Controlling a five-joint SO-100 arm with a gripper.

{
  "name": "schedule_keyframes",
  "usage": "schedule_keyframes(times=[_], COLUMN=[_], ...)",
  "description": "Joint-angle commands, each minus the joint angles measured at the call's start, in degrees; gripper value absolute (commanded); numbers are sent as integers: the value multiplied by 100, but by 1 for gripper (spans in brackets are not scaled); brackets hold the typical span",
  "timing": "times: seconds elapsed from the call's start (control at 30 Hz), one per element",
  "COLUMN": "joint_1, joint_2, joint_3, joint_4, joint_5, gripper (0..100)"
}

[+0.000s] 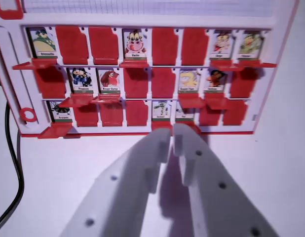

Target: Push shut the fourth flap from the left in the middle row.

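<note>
A red-framed flap board (142, 22) fills the top of the wrist view, with three rows of cells. In the middle row, the fourth cell from the left (136, 82) shows a plain red face, as does the fifth (163, 82). The second (81, 80) and third (109, 80) show cartoon pictures, with red flaps sticking out below them. My white gripper (172, 136) reaches up from the bottom. It is shut, with only a thin slit between the tips and nothing held. Its tips overlap the board's lower edge below the bottom row's fifth and sixth cells.
A black cable (15, 163) curves down the wrist view's left side on the white surface. Picture cells with flaps sticking out are scattered across all three rows, such as the top row's cow card (135, 43). A grid-lined sheet (142, 6) lies beyond the board.
</note>
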Motion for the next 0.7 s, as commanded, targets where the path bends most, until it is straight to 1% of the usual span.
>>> schedule_keyframes(times=[0.0,0.37,0.67], joint_1=[-62,-70,-88], joint_2=[835,1556,1670], joint_3=[-281,-35,62], joint_4=[448,1301,1354], joint_5=[-70,-290,-281], gripper=[0,0,0])
